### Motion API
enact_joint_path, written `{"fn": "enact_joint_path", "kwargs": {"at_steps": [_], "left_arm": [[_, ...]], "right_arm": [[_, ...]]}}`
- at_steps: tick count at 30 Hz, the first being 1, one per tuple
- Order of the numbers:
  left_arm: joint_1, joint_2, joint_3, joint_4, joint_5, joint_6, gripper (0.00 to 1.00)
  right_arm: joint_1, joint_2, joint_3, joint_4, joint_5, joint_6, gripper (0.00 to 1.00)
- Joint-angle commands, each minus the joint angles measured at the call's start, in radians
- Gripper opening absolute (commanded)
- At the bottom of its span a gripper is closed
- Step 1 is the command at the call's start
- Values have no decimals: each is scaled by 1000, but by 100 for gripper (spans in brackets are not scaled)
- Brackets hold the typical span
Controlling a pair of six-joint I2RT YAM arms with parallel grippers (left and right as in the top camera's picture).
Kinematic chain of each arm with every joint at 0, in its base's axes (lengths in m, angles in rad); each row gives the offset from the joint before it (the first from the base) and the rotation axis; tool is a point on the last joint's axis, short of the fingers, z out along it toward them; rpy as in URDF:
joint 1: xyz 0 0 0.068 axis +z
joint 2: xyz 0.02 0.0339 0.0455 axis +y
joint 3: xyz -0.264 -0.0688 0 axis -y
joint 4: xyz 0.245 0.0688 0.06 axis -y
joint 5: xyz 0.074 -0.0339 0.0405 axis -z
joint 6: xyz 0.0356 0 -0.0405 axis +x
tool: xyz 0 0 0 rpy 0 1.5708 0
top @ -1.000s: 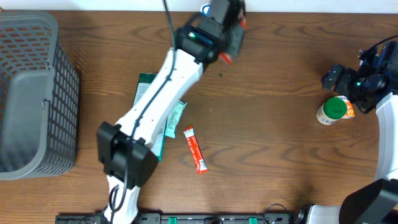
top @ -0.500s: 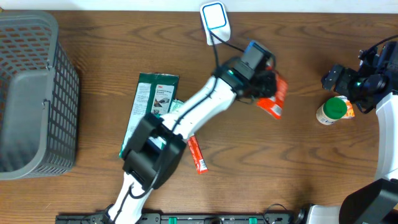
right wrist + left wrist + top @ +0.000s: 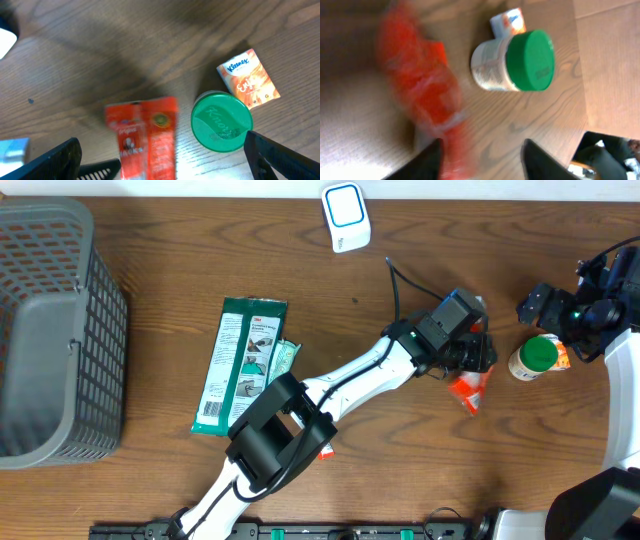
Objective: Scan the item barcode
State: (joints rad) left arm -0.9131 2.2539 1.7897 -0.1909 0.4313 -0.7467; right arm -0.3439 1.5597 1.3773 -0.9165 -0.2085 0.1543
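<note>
My left claw hung low over the right part of the table, fingers parted with bare wood showing between them. The red snack packet was falling from my left claw just beside the green-lidded jar, under my wrist. From my left wrist camera the packet was a red smear against one finger, so I could not tell whether it still brushed that finger or already fell free. I held nothing firmly in any case.

My right claw hovered near the right edge, jaws wide and empty. From it I looked down on the packet, the jar and a small tissue pack next to the jar.

The white scanner stood at the far edge, well apart from the packet. I judged this item's scan finished, since it was among goods gathered at the right edge. The green wipes pack lay nearer the left side, by the grey basket. It looked to me like the next thing to carry to the scanner.
</note>
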Motion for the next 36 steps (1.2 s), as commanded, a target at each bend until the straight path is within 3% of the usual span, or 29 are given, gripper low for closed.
{"fn": "enact_joint_path", "kwargs": {"at_steps": [1, 9, 18, 22, 26, 33, 36], "left_arm": [[22, -6, 4, 12, -24, 39, 70], [80, -126, 10, -44, -71, 149, 74], [244, -328, 10, -488, -318, 271, 74], [373, -411, 10, -708, -447, 327, 75], [523, -465, 10, -853, -476, 335, 75], [714, -528, 10, -917, -477, 373, 76], [755, -527, 9, -930, -477, 373, 84]], "right_arm": [[-2, -15, 16, 0, 2, -6, 99], [-2, -15, 16, 0, 2, -6, 99], [-2, -15, 16, 0, 2, -6, 99], [-2, -15, 16, 0, 2, -6, 99], [-2, -15, 16, 0, 2, -6, 99], [-2, -15, 16, 0, 2, -6, 99], [-2, -15, 16, 0, 2, -6, 99]]}}
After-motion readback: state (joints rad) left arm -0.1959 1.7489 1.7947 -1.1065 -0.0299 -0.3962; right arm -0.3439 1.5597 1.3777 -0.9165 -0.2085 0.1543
